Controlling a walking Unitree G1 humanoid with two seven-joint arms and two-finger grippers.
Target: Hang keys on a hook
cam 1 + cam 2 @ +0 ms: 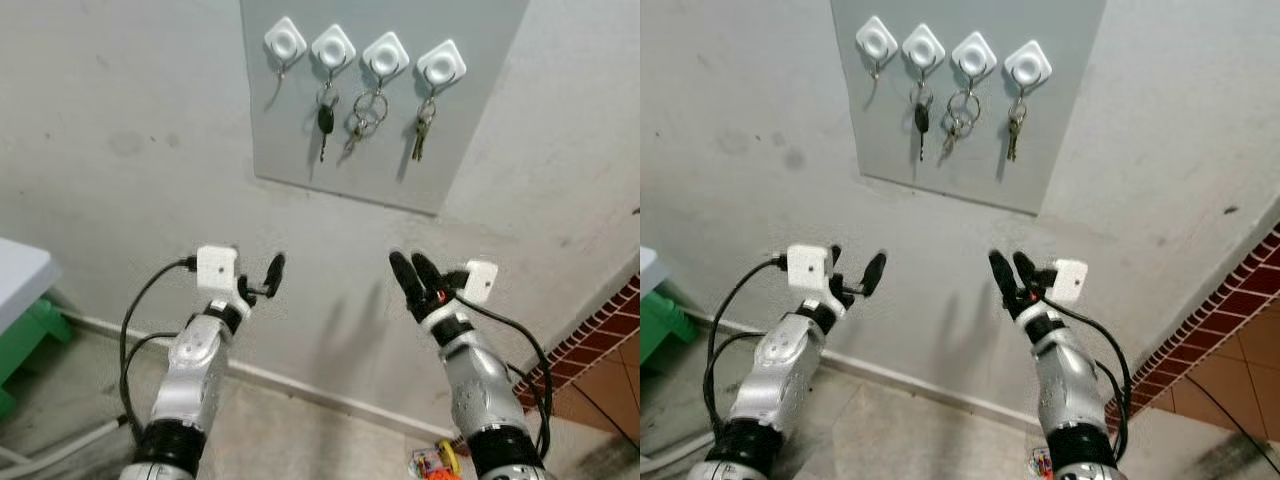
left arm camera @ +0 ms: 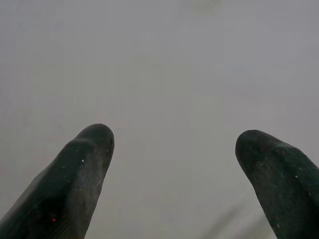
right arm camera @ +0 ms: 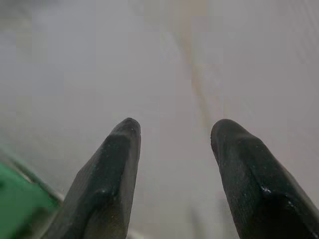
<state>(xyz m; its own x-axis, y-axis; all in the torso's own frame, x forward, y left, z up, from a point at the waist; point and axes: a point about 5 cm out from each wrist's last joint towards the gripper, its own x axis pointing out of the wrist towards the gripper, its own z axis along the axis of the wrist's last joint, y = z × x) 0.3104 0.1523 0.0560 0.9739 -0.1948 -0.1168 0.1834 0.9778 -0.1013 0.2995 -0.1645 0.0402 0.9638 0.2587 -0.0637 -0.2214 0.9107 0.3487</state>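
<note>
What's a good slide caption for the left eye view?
Both arms raised below a grey wall panel: three hooks hold keys, the leftmost hook bare; left tool and right tool empty.

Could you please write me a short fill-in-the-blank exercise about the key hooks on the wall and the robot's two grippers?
1. The grey panel carries ____ white hooks in a row.
2. The hook on the robot's far left holds ____ keys.
3. The key with the black head hangs on the ____ hook from the robot's left.
4. The left gripper and the right gripper both have their fingers ____, holding nothing.

Missing words: four; no; second; open
</note>
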